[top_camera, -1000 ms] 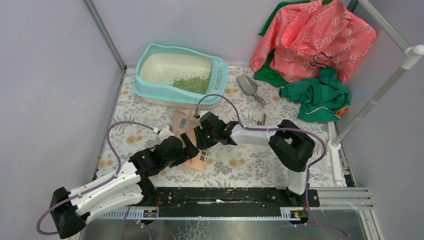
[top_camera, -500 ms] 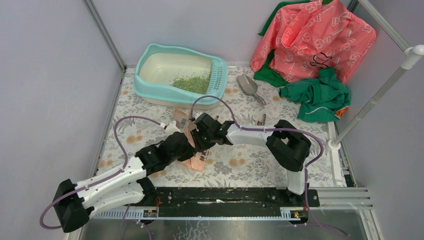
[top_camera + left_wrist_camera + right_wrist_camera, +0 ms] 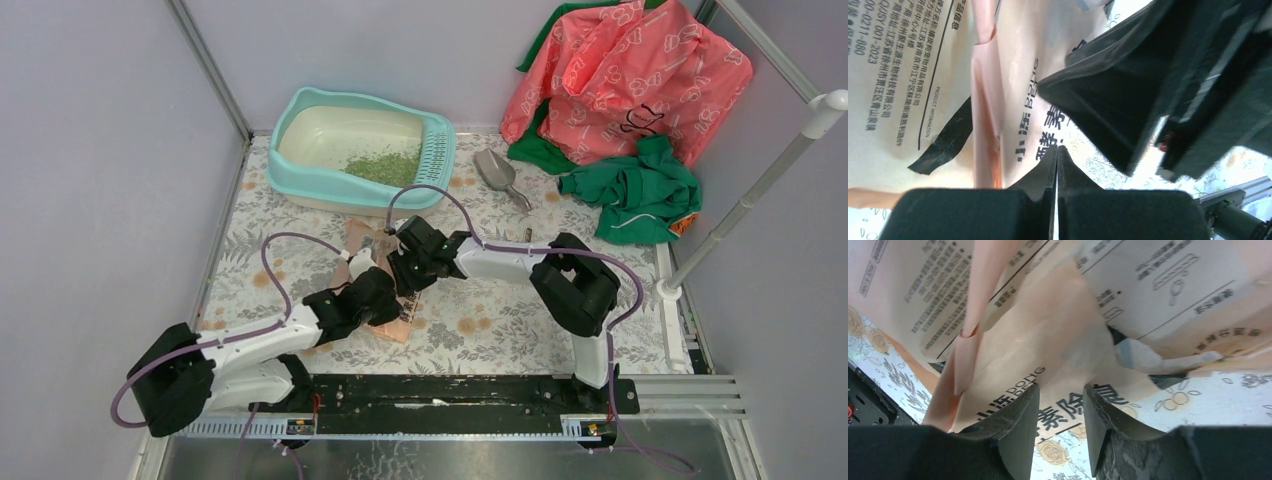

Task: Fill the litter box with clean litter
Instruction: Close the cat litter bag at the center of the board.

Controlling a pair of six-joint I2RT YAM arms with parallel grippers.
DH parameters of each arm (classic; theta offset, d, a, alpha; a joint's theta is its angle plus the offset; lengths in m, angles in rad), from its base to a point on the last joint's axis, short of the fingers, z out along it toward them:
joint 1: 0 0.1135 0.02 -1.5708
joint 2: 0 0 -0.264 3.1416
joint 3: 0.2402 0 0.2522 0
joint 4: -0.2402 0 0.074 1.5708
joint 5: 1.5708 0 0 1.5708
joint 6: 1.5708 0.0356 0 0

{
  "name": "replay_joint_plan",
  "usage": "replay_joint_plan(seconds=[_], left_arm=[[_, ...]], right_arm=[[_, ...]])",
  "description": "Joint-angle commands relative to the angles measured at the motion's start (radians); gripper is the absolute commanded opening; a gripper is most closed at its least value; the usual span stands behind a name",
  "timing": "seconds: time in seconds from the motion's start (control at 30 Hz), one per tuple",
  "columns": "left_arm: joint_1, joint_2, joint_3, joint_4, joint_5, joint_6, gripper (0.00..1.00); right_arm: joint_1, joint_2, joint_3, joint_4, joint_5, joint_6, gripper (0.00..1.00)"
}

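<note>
Since a second ago the left arm has swung its elbow in from the near left corner and reached farther, so the left gripper (image 3: 385, 293) now sits at the near edge of the paper bag (image 3: 357, 244), close beside the right gripper (image 3: 402, 268). Its jaws, wide apart then, are now pressed together, tip to tip, in the wrist view (image 3: 1057, 150). I cannot tell whether they pinch the bag's edge.

The right arm reaches left from its base, forearm low over the floral mat (image 3: 480, 320). Its jaws (image 3: 1060, 396) stand partly apart over the bag's printed face (image 3: 1058, 330). I cannot tell if they press on it.

The litter box (image 3: 340, 98) stays at the far left, with the clean litter (image 3: 385, 167) heaped against its right, grilled end.
</note>
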Motion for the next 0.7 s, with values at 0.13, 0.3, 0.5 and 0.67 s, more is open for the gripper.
replay_joint_plan(seconds=[0.13,0.3,0.5,0.67], left_arm=[[-0.006,0.153,-0.024,0.127,-0.035,0.009,0.0],[-0.007,0.187,-0.035,0.127,-0.035,-0.001,0.0],[-0.008,0.148,-0.06,0.12,-0.032,-0.009,0.0],[-0.008,0.125,-0.068,0.102,-0.038,-0.014,0.0]], right_arm=[[-0.091,-0.076,0.027,-0.009,-0.047,-0.057,0.46],[-0.178,-0.165,-0.018,0.008,-0.035,-0.05,0.45],[-0.28,-0.193,-0.04,0.02,-0.007,-0.033,0.15],[-0.309,-0.164,-0.011,0.019,0.008,-0.027,0.01]])
